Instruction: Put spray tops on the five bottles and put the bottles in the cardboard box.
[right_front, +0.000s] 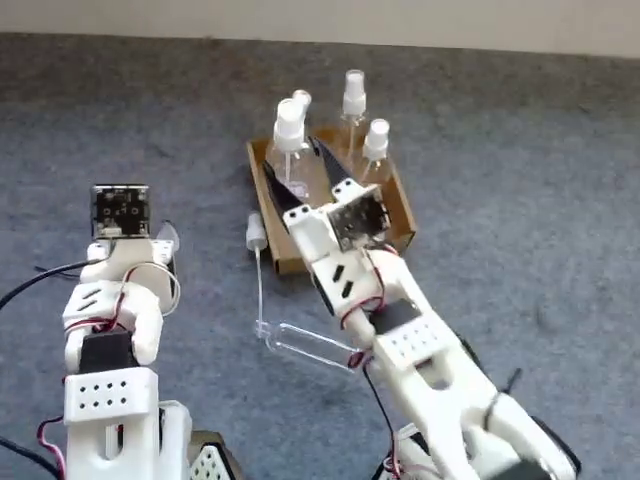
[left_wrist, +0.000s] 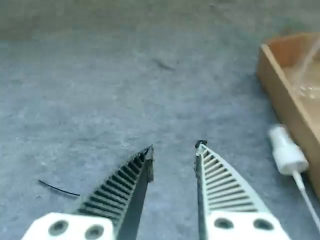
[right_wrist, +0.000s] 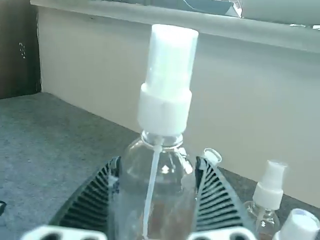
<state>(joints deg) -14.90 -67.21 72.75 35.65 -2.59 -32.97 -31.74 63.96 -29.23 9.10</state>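
— What was hard to make out?
— In the high view the left hand (left_wrist: 174, 148) sat hidden under its own wrist camera. The right arm covered the bottoms of the bottles in the cardboard box (right_front: 403, 215). A clear bottle (right_front: 312, 345) lay on its side on the grey surface (right_front: 520, 180) beside that arm. It was so transparent that only its outline showed, and I couldn't tell whether its neck carried anything.

— And the hands?
— The left hand's fingers stood well apart over the surface, with nothing between them. The right hand (right_wrist: 157, 162) had its black fingers pressed against both sides of a capped bottle (right_wrist: 157, 200), upright above the box. The bottle's lower half was cut off in the right wrist view.

— How did that bottle look?
— Clear, with rounded shoulders and a white spray top (right_wrist: 166, 80) seated on the neck. A thin tube ran down inside. Three more topped bottles (right_front: 376, 150) stood at the box's far end; whether all were inside it, I couldn't tell. A loose spray top (left_wrist: 286, 150) lay on the surface just outside the box wall.
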